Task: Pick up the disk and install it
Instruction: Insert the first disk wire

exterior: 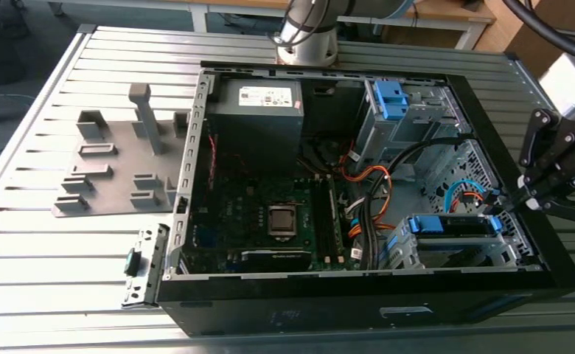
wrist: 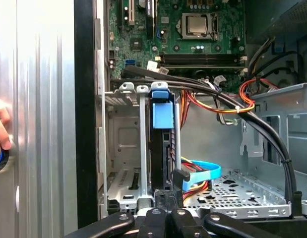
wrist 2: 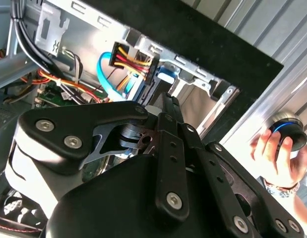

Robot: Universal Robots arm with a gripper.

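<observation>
One disk (exterior: 452, 225) stands on edge in the drive cage (exterior: 464, 254) at the near corner of the computer case (exterior: 346, 306), toward the exterior view's right. In the first wrist view its blue carrier frame (wrist: 160, 113) is seen between the cage's grey rails. The gripper (exterior: 504, 200) is placed at the case's side wall, at the end of the disk. In the first wrist view its links are met right at the disk's edge. The jaws are shut, with too small a gap to be closed around the disk. A blue data cable (wrist: 205, 172) and a bundle of red, yellow and black power leads (wrist: 195, 187) are found just beside the disk.

The step in hand is judged to be the seating of the disk in its bay. It is done well if force is applied along the rails only, since any tilt is likely to jam the carrier frame. The data cable and power leads should be kept out of the slot. The black cables (wrist: 272, 134) crossing above the cage are to be avoided by the wrist. A person's hand (wrist 2: 272, 148) is held on a round knob (wrist 2: 288, 130) over the bench (exterior: 51, 243), outside the case and apart from the jaws.
</observation>
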